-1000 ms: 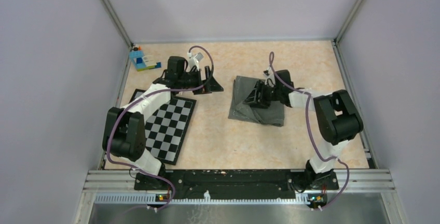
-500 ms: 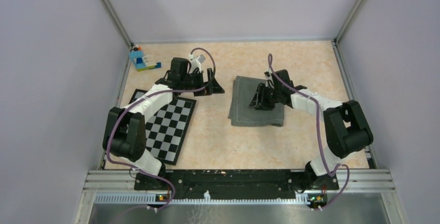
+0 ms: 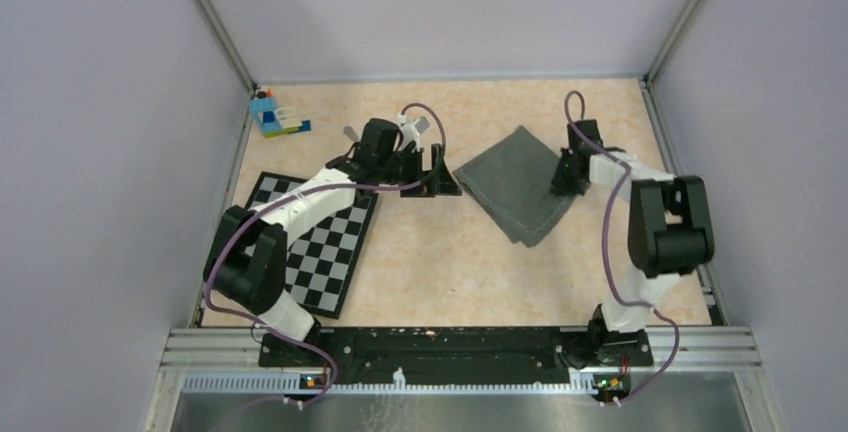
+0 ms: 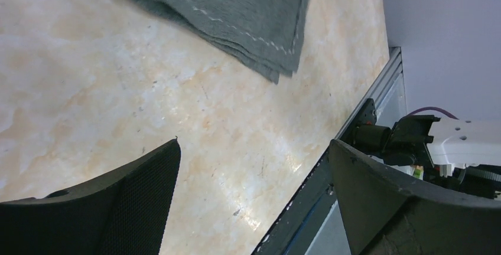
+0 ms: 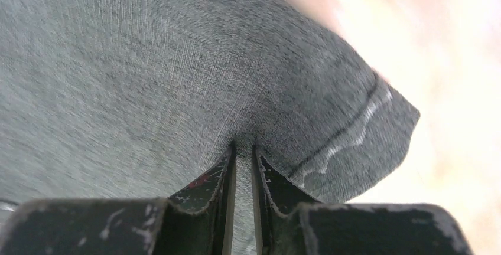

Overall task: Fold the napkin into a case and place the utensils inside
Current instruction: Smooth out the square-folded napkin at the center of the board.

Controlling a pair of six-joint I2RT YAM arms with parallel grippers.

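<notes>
Robot lab test cell. Plain lilac panel walls (image 3: 100, 152) and aluminium posts (image 3: 215, 27) box in a marbled beige table (image 3: 450, 257). Left arm (image 3: 250, 262) and right arm (image 3: 665, 227) sit bolted to a black base rail (image 3: 450, 342) at its near edge.

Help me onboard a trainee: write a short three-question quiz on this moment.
1. True or false: the left gripper holds the napkin.
2. Which arm's jaws stand wide open over bare table? A) left B) right C) neither
3. Fill in: the right gripper is pinched shut on the ___.

Key: 1 false; 2 A; 3 napkin.
</notes>
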